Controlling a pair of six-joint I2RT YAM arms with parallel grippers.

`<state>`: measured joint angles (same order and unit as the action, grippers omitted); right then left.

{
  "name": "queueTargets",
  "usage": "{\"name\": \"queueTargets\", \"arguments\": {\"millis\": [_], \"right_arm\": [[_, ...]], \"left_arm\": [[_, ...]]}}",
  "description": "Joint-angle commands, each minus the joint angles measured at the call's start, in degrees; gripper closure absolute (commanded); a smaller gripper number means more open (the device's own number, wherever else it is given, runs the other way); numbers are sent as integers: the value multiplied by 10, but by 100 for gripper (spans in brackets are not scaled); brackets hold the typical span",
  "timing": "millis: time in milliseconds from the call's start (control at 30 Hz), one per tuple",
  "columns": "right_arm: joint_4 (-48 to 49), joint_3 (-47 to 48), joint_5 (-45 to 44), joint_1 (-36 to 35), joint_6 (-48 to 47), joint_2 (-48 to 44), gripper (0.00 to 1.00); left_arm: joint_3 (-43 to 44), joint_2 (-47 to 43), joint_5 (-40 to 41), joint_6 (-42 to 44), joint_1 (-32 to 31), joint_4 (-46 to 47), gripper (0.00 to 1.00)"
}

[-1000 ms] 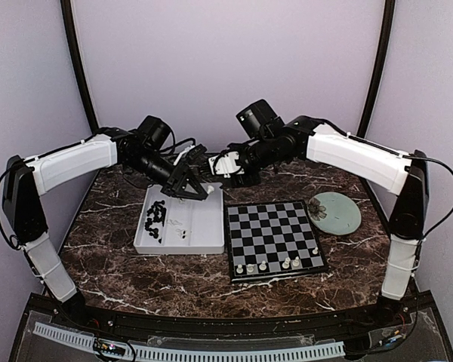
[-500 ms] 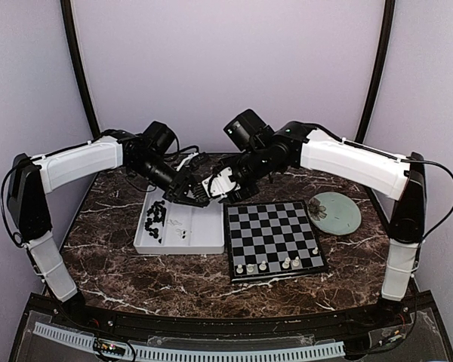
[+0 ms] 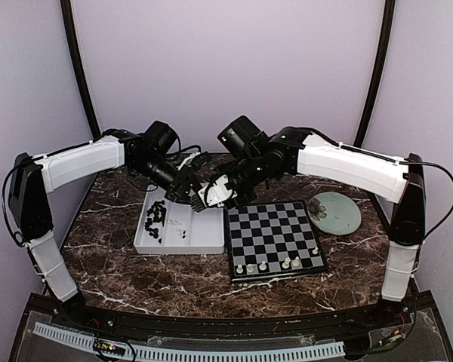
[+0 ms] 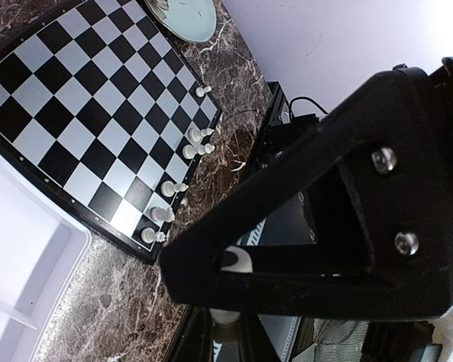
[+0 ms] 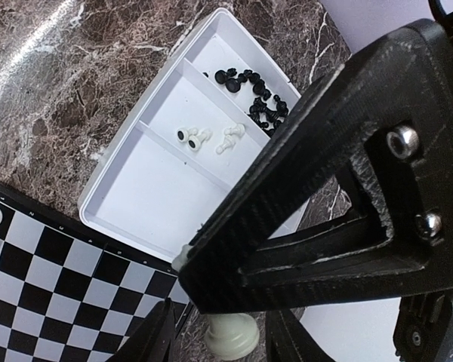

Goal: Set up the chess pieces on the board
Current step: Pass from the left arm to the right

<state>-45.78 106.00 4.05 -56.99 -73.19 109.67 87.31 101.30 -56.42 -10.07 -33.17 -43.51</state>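
Note:
My two grippers meet tip to tip above the far right corner of the white tray (image 3: 200, 226). The left gripper (image 3: 190, 190) holds and the right gripper (image 3: 211, 194) is closing on one white chess piece, which shows in the left wrist view (image 4: 226, 317) and in the right wrist view (image 5: 230, 335), base hanging below the fingers. The board (image 3: 274, 234) lies right of the tray, with several white pieces (image 3: 275, 264) on its near row. Black pieces (image 3: 155, 219) and a few white pieces (image 3: 183, 230) lie in the tray.
A pale green plate (image 3: 336, 213) sits right of the board. The tray has dividers (image 5: 174, 143) between its compartments. Dark marble tabletop (image 3: 136, 279) surrounds everything, and purple walls stand close at the back and sides.
The right gripper has swung down and left to meet the left gripper over the tray's far corner. The left gripper has shifted slightly right and tilted towards it.

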Motion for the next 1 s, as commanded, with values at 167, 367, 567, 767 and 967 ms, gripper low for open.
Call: {"name": "queueTargets", "arguments": {"millis": [167,367,567,767,967], "right_arm": [[24,-15,-15,-8,4,-5,77],[24,-21,-12,-8,17,-9,87],[28,-48,34,19,88,-27,90],[25,-71,228,98,257,-60,90],[64,-119,436,189,437,-83,89]], "left_arm": [[20,-1,-18,16,-4,-24,91],[30,4,-2,24,-4,-30,87],[42,-37,35,40,-3,-16,77],[-12,-112,138,17,-3,74,74],[-142,-210,239,-49,-6,329,72]]}}
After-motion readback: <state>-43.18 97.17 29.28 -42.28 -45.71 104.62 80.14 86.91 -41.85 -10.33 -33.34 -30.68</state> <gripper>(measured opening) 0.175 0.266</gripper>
